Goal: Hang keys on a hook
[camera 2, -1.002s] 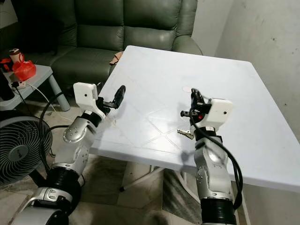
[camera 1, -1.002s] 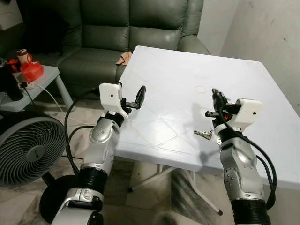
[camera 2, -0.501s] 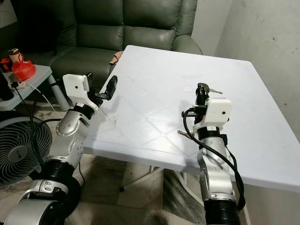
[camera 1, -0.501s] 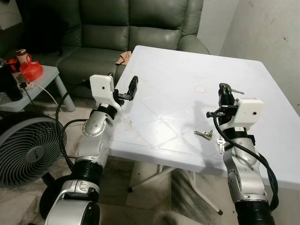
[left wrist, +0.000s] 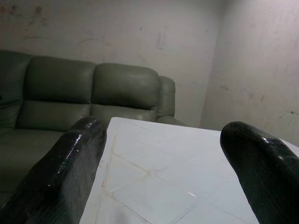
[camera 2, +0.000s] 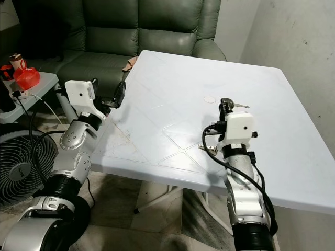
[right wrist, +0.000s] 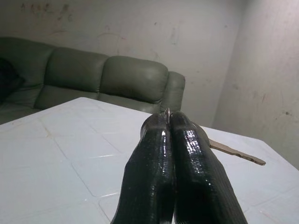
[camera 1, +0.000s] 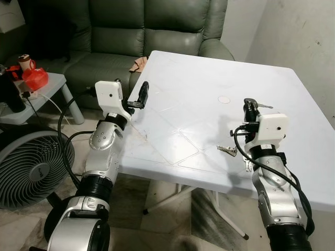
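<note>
Far left: fan [camera 1: 32, 170] on the floor, side table [camera 1: 49, 86] with a red thing, green sofa [camera 1: 131, 36] behind. None of it matters for you.

Left gripper [camera 1: 140, 97] hovers at the near-left edge of the white table [camera 1: 199, 94], fingers spread wide, nothing in them.

Right gripper [camera 2: 226, 106] is raised over the table's right half, fingers pressed together and pinching the keys [right wrist: 236, 152]; one blade sticks out sideways past the fingertips, and the ring looks nipped at the very tips. A second bit of key metal [camera 1: 227, 150] lies on the table just beside that arm; can't tell whether it's joined to the held bunch.

Handling, my read: light, rigid, slick metal, so it will pivot or slip in a tip pinch. Hold the ring or the key bow, not the blade, and keep the ring opening free for the hook. I don't see a hook here.
</note>
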Available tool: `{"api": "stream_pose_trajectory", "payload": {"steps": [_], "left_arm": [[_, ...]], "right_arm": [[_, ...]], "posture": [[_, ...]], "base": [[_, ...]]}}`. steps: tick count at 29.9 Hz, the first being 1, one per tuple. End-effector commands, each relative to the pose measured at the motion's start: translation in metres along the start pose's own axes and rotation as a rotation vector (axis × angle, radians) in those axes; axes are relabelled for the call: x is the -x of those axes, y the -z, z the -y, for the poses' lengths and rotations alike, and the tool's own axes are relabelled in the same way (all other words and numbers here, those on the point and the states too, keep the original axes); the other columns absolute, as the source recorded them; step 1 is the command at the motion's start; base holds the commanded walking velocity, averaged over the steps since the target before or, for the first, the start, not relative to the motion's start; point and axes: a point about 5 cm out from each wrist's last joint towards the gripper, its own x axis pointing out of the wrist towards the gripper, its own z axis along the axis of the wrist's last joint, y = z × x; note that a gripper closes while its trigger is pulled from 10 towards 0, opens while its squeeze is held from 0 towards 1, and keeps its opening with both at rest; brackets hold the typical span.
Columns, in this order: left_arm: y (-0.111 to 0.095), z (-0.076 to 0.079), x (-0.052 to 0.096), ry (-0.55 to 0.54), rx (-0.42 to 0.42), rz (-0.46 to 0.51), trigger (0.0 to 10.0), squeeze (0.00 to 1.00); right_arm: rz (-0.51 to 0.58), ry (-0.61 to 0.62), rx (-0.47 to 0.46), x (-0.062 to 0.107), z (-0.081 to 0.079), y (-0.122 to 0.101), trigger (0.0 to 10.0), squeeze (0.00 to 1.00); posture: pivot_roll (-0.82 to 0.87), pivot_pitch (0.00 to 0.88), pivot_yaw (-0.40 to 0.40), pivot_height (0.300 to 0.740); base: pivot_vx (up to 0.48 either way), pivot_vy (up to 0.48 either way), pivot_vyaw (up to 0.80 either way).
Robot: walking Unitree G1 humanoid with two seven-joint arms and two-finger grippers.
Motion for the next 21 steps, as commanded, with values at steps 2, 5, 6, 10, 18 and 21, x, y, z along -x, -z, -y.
{"api": "stream_pose_trajectory", "payload": {"steps": [2,5,6,10,18,21], "left_arm": [[-0.004,0.000,-0.004,0.005,-0.011,0.014,10.0,0.00],[-0.003,0.001,-0.004,0.015,0.005,0.009,10.0,0.00],[-0.003,0.002,-0.004,0.017,0.010,0.009,10.0,0.00],[-0.001,0.001,-0.005,0.009,0.030,-0.001,10.0,0.00],[0.006,0.004,-0.005,0.006,0.071,-0.045,10.0,0.00],[0.006,0.006,-0.006,0.015,0.075,-0.048,10.0,0.00]], "right_arm": [[0.010,0.020,-0.030,-0.001,0.001,-0.004,10.0,0.00],[0.010,0.004,-0.054,-0.001,-0.005,-0.004,10.0,0.00],[0.012,0.002,-0.050,-0.001,-0.006,-0.004,10.0,0.00],[0.006,-0.005,-0.063,0.000,-0.009,-0.004,10.0,0.00],[-0.015,0.024,-0.056,0.000,-0.007,-0.002,10.0,0.00],[-0.017,0.029,-0.055,0.000,-0.008,-0.002,10.0,0.00]], "posture": [[-0.01,0.000,-0.038,0.732],[-0.01,0.000,-0.037,0.732],[-0.01,0.000,-0.037,0.732],[-0.02,0.000,-0.036,0.732],[-0.03,0.000,-0.025,0.732],[-0.03,0.000,-0.020,0.732]], "base": [[0.000,0.000,0.00],[0.000,0.000,0.00],[0.000,0.000,0.00],[0.000,0.000,0.00],[0.000,0.000,0.00],[0.000,0.000,0.00]]}}
